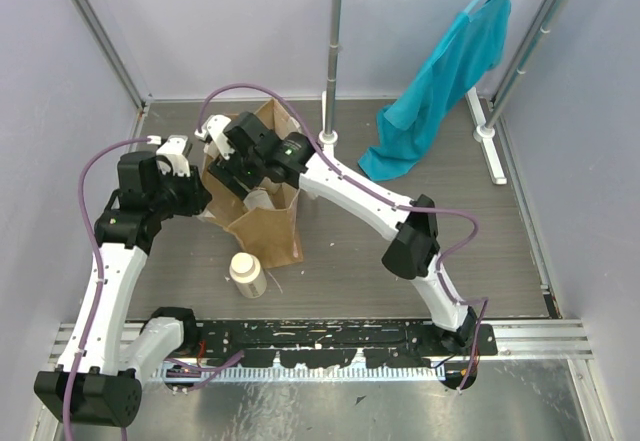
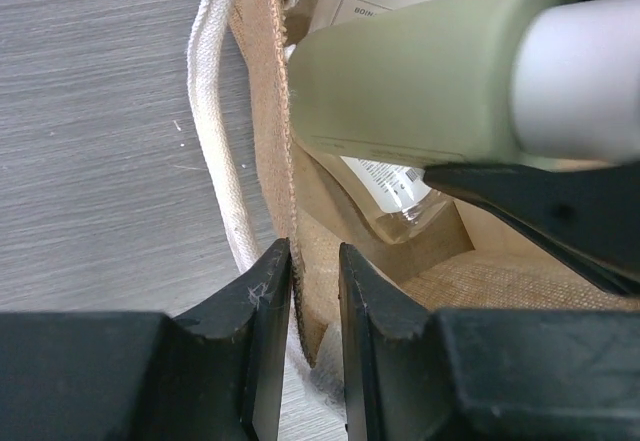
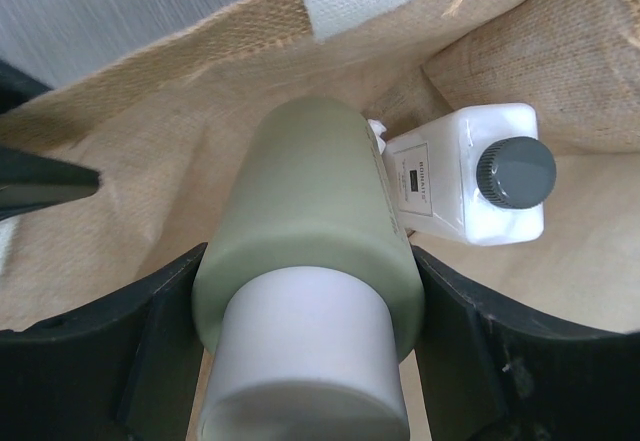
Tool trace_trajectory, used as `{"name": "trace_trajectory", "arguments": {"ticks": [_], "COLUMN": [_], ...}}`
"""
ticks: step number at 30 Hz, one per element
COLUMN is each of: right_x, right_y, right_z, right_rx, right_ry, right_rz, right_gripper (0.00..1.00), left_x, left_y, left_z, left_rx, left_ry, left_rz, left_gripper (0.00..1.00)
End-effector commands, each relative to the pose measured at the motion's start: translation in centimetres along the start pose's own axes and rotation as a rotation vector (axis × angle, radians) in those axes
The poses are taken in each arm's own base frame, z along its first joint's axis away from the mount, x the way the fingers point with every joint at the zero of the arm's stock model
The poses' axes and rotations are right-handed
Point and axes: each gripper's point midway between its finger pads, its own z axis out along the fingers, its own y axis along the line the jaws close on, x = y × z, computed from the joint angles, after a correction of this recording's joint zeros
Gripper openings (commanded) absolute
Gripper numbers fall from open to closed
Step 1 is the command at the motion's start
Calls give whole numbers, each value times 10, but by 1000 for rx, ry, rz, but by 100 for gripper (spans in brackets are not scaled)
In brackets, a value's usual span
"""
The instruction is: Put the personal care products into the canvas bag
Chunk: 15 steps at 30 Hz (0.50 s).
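Burlap-like weave is shown on the canvas bag (image 1: 262, 211), a tan upright tote with a whitish woven strap (image 2: 210, 131). Its wall is pinched between the closed-in fingers of the left gripper (image 2: 315, 291), whose arm is bent in from the left at the bag's rim. A matte olive-green bottle (image 3: 310, 211), cylindrical with a pale cap, is clamped by the right gripper (image 3: 310, 301), which is reached down into the bag's mouth. Below it, inside the bag, a white rectangular bottle (image 3: 480, 186) with a ribbed dark cap is laid, and a labelled clear bottle (image 2: 400, 196) is seen there too. A cream round bottle (image 1: 248, 274) is rested on the grey wood-grain table (image 1: 400, 291), just in front of the bag.
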Motion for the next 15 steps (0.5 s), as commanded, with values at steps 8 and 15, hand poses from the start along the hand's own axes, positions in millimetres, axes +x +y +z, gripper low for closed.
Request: {"name": "trace_trajectory", "arguments": {"ticks": [8, 15], "right_x": [-51, -33], "right_y": [-60, -82], "right_z": [-4, 8], "right_rx": [141, 182], "right_ry": [-169, -123], "right_rz": [114, 154], "right_gripper": [0, 0], "left_x": [-6, -3], "left_y": [-8, -8], "left_z": [-12, -9], "left_rx": [23, 31], "left_ry": [-15, -8], "left_rz": [-6, -6], "left_gripper": [31, 31]}}
